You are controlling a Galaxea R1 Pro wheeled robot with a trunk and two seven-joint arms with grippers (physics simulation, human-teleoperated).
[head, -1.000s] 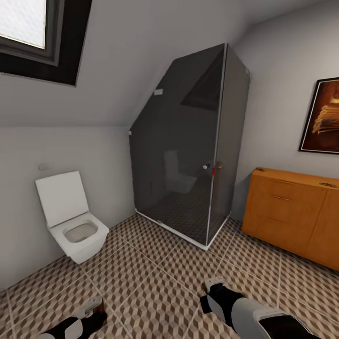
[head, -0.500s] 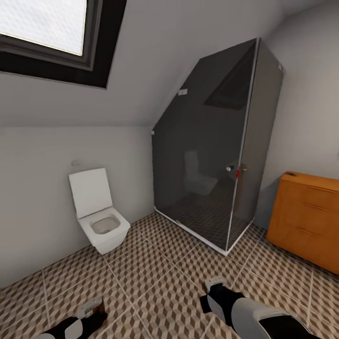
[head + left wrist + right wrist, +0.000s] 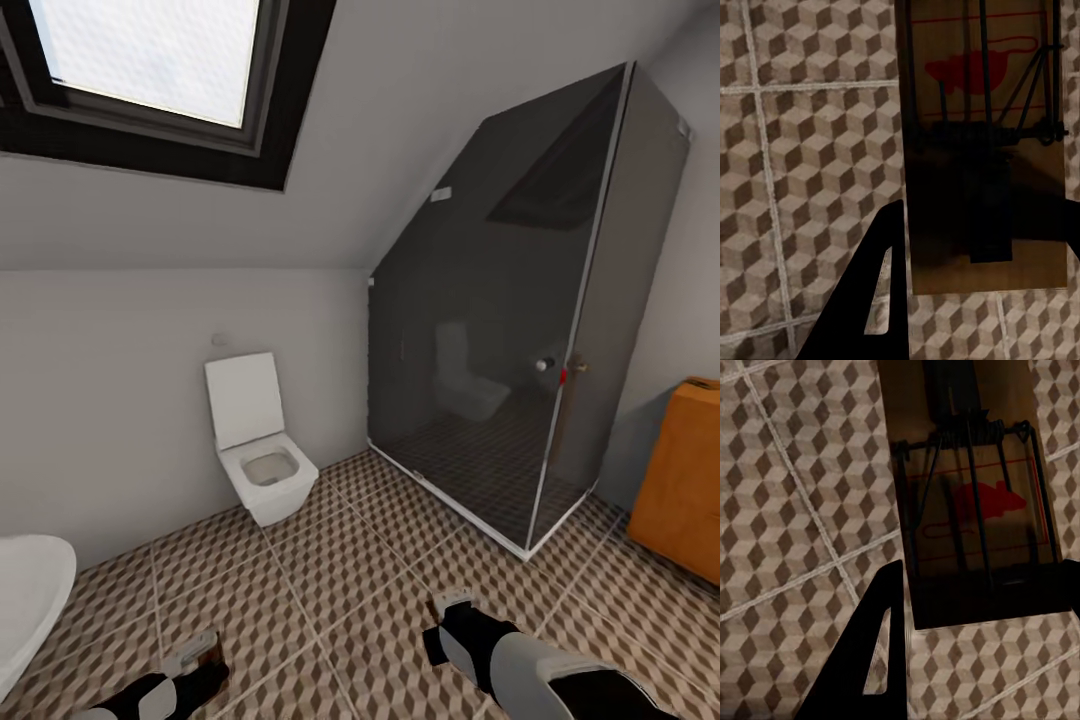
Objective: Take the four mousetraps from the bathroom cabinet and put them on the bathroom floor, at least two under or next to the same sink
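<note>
- The left gripper (image 3: 975, 247), at the head view's lower left, has its jaws clamped on a flat tan-wood mousetrap with a red mouse print (image 3: 982, 112).
- The right gripper (image 3: 982, 600) is clamped on a second tan mousetrap (image 3: 971, 517).
- Both hang over the cube-patterned tile floor (image 3: 330, 570); neither is placed yet.
- The orange-brown wooden cabinet (image 3: 690, 480) sits at the right edge.

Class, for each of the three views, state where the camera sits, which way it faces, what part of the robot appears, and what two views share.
Head view: on the head, facing forward and down at the toilet, shower enclosure and cabinet; both arms show, with the left gripper and right gripper.
Left wrist view: near the left gripper, facing down at the bathroom floor; a held mousetrap shows.
Right wrist view: the same, with its own mousetrap.
Shared: cube-patterned tiles.
</note>
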